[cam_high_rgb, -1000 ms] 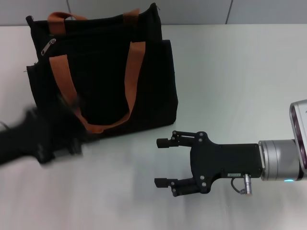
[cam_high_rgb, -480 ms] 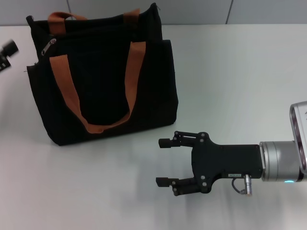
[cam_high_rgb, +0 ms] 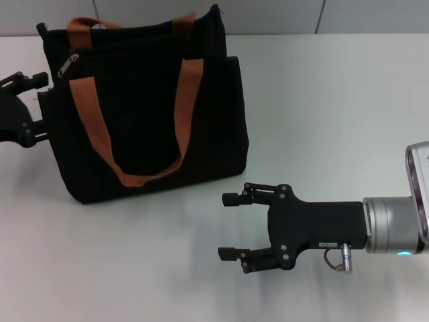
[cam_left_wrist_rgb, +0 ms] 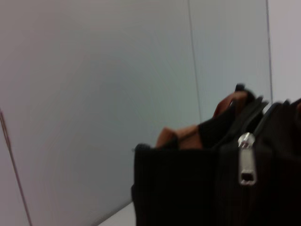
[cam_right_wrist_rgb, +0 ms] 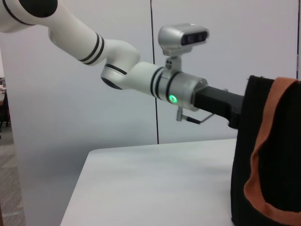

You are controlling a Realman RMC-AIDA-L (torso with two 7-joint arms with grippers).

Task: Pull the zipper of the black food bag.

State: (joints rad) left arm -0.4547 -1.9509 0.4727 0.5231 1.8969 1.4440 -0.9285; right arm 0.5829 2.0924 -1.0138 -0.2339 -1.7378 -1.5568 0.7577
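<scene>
The black food bag stands upright on the white table, with rust-orange handles. Its silver zipper pull lies at the left end of the top edge. It shows close up in the left wrist view, hanging on the bag. My left gripper is open and empty, right beside the bag's left side, just below the pull. My right gripper is open and empty, above the table in front of the bag's right corner. The right wrist view shows the bag's side.
The white table stretches to the right of the bag and in front of it. A grey panelled wall stands behind. The left arm reaches in from the upper left in the right wrist view.
My left gripper has swung from in front of the bag's lower left, out to the left and back to the bag's left side. The right gripper has hardly moved.
</scene>
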